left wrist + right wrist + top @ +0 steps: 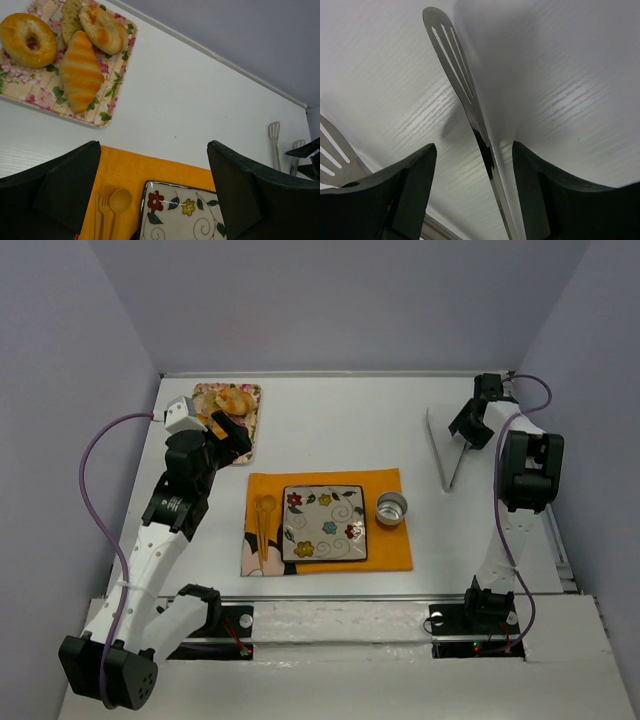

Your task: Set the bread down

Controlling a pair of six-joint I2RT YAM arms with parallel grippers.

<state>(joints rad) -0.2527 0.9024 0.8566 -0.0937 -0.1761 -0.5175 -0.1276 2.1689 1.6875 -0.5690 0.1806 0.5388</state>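
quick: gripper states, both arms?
Left gripper: open, nothing between the fingers.
Right gripper: open, fingers straddling one arm of the tongs, a gap on each side, not clamped.

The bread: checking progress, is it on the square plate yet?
No, the bread lies on the floral tray, apart from the square plate.

From above, your left gripper [228,432] hides the near end of the floral tray [254,410], and the pastries [235,398] on that tray are too small to tell apart. On the left wrist camera the tray runs off the top-left corner. The square plate [180,212] below the tray is cut at the bottom.
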